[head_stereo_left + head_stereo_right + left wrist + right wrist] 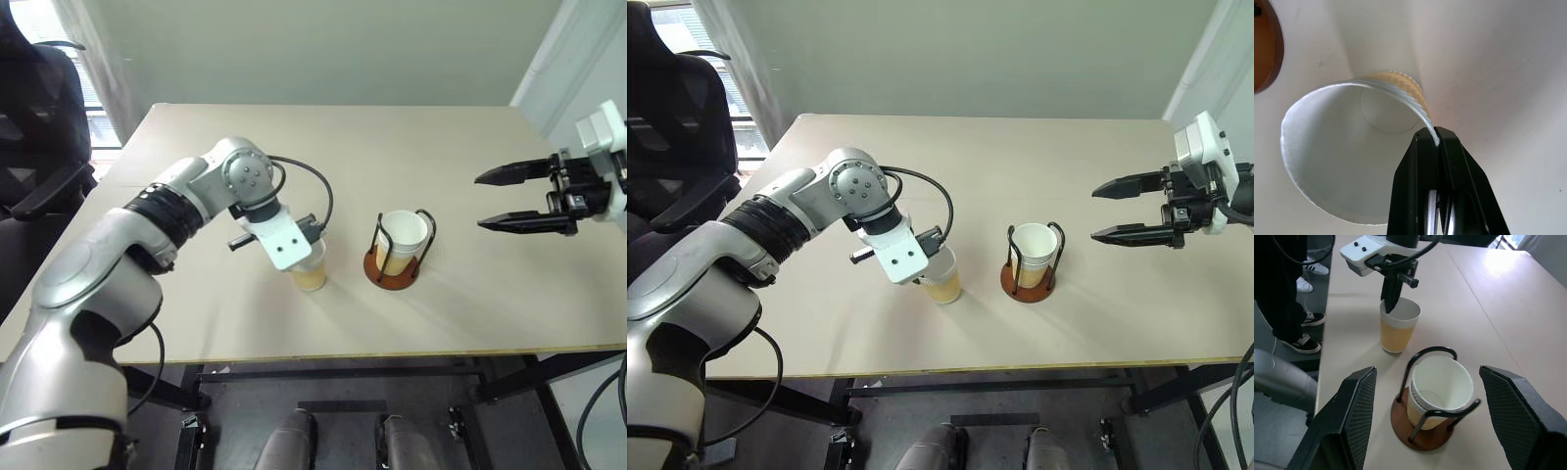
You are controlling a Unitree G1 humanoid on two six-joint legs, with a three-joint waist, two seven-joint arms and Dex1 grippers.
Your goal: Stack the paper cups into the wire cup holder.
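Note:
A tan-orange paper cup [312, 275] with a white inside stands upright on the table, just left of the wire cup holder [394, 278]. My left gripper [1436, 136] points down from above and is shut on this cup's rim, one finger inside and one outside. The holder's rust-brown disc and black wire loops hold what looks like two nested paper cups [1441, 384], the inner one standing higher. My right gripper [480, 201] hangs open in the air to the right of the holder, pointing toward it, with nothing between its fingers.
The beige table [441, 147] has bare room behind and to the right of the holder. A black office chair [39, 108] stands off its left side. A person's legs and shoes [1300, 284] stand beside the table.

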